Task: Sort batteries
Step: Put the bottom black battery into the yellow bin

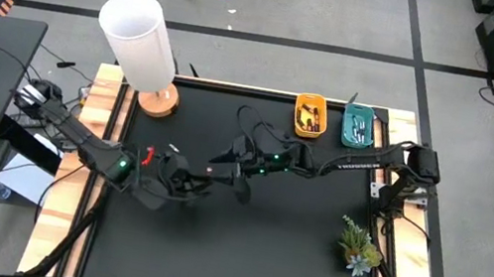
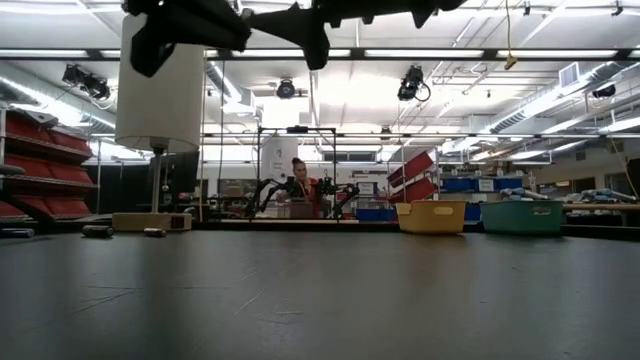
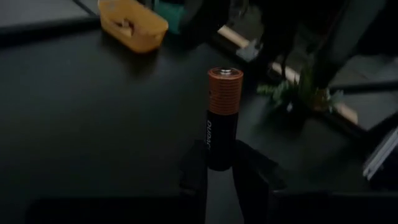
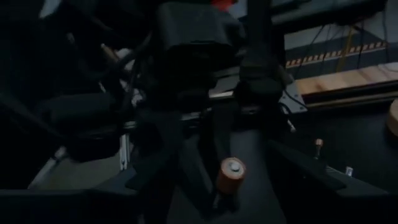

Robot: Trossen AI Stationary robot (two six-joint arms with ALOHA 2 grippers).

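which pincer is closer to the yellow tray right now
Right. The right pincer sits mid-table, below the yellow tray; the left pincer, gripping a battery, is farther off.

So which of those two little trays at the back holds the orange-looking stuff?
The yellow tray, the one nearer the white lamp. The teal tray beside it holds pale and dark pieces instead.

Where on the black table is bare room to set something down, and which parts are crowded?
The front half of the table is bare, bordered by the small plant on the right. The back left is taken by the lamp; the back right by the yellow tray and teal tray. The middle is crowded: the left gripper holding a battery meets the right gripper.
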